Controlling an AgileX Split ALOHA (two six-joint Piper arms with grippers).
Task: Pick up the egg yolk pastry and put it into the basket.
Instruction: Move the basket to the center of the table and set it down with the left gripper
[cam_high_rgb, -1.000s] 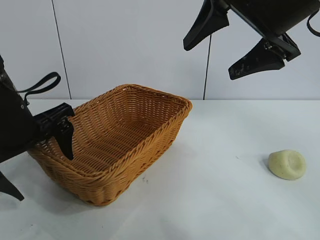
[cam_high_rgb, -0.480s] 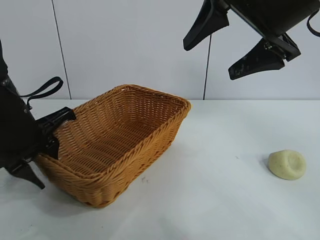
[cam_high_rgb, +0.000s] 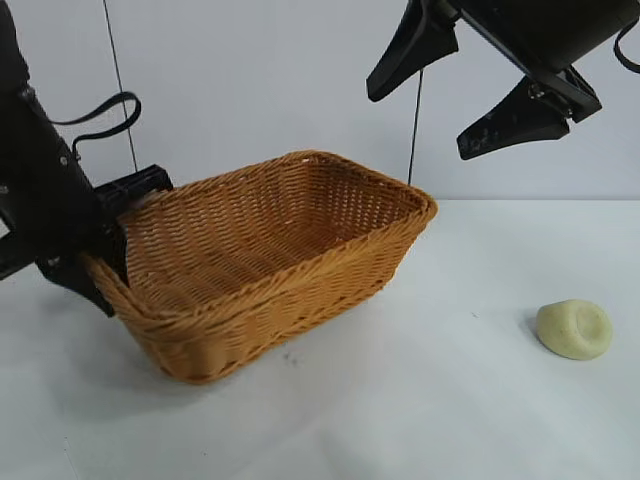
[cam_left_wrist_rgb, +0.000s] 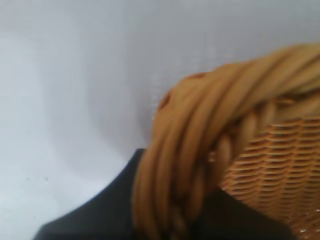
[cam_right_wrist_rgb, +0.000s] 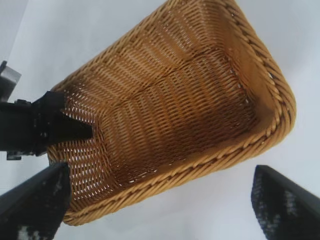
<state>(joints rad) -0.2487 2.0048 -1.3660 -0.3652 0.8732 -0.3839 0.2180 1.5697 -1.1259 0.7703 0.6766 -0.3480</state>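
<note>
The egg yolk pastry (cam_high_rgb: 574, 329), a small pale yellow lump with a dent, lies on the white table at the right, well away from both grippers. The wicker basket (cam_high_rgb: 290, 300) stands left of centre, with its left end raised off the table. My left gripper (cam_high_rgb: 112, 245) is shut on the basket's braided rim (cam_left_wrist_rgb: 200, 135) at that end, one finger inside and one outside. My right gripper (cam_high_rgb: 418, 125) hangs open high above the table, over the basket's right end. Its view looks down into the basket (cam_right_wrist_rgb: 165, 100), which holds nothing, and the left gripper (cam_right_wrist_rgb: 60, 127) shows at the rim.
A pale panelled wall (cam_high_rgb: 260, 90) closes the back. The white table (cam_high_rgb: 420, 400) lies bare between the basket and the pastry and along the front edge.
My left gripper has shut on the basket's left rim and risen. The basket tilted up at that end and shifted right. The right gripper and the pastry have not moved.
</note>
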